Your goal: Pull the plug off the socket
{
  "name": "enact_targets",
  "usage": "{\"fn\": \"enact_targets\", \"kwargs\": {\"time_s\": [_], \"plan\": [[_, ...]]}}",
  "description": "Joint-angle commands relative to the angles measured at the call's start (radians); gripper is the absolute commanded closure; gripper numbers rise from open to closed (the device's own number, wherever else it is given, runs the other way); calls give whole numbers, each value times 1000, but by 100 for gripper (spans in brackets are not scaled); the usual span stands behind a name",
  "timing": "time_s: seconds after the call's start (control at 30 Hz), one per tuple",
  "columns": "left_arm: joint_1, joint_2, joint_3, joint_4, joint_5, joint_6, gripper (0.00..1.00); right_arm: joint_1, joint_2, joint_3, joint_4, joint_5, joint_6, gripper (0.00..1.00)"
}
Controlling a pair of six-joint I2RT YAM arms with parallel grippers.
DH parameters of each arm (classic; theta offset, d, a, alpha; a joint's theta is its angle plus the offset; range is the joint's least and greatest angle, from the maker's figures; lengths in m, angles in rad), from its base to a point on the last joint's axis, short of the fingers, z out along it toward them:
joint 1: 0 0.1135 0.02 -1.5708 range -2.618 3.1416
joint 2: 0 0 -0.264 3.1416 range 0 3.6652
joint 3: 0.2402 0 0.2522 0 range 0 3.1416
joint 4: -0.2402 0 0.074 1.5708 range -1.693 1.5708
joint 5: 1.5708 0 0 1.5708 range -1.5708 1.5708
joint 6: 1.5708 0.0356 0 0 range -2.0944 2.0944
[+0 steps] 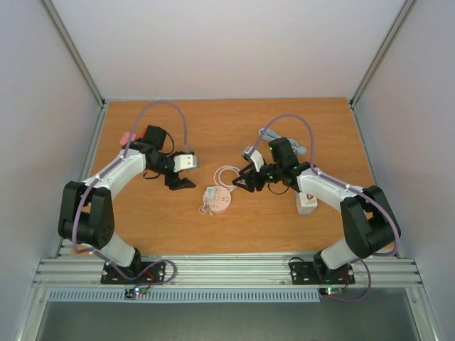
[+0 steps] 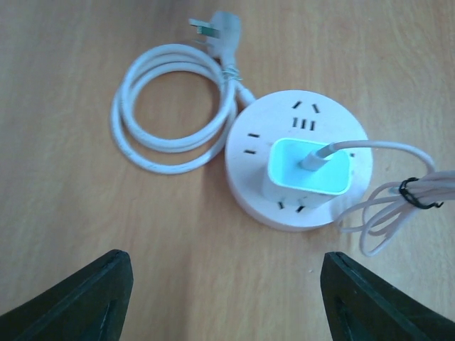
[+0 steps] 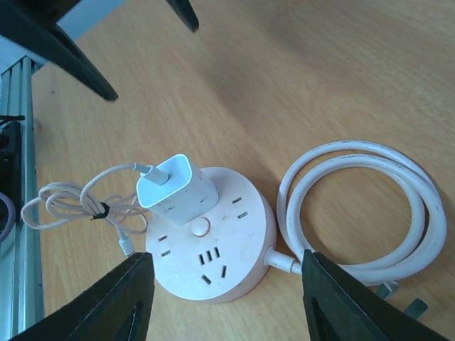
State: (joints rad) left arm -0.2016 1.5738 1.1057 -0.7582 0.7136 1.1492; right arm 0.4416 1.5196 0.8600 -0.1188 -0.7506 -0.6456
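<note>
The socket (image 1: pixel 217 204) is a round white power strip lying on the wooden table between the two arms. The plug (image 1: pixel 211 192), a white charger block with a pale blue top, stands in it with a thin white cable in its top. In the left wrist view the socket (image 2: pixel 250 165) and plug (image 2: pixel 309 170) lie ahead of my left gripper (image 2: pixel 226 302), which is open and apart from them. In the right wrist view my right gripper (image 3: pixel 224 298) is open, its fingers on either side of the socket's (image 3: pixel 227 245) near rim, with the plug (image 3: pixel 174 188) beyond.
The socket's own thick white lead (image 1: pixel 227 174) lies coiled beside it. The charger's thin cable (image 2: pixel 398 199) is tied in a bundle on the other side. A pink and a red object sit back left, and a white block (image 1: pixel 307 202) lies under the right arm.
</note>
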Motion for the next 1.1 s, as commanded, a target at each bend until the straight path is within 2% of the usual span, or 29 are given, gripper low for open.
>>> {"fn": "enact_targets", "kwargs": {"time_s": [0.0,0.13,0.37,0.73,0.87,1.07], "plan": [[-58,10,-61,121,0,81,27,25,15,-10,-10,16,-53,43],[-102,48,-58,105,-3,101,30,40,33,-6,-20,39,-68,49],[-160,75,-70,113,-21,136,29,56,43,-6,-34,29,-85,57],[-220,103,-112,182,-16,71,28,102,41,-52,3,20,-127,60],[-223,111,-113,190,-2,47,34,118,20,-80,45,23,-142,59],[-223,88,-141,203,-6,40,51,164,-30,-171,159,73,-211,58]]}}
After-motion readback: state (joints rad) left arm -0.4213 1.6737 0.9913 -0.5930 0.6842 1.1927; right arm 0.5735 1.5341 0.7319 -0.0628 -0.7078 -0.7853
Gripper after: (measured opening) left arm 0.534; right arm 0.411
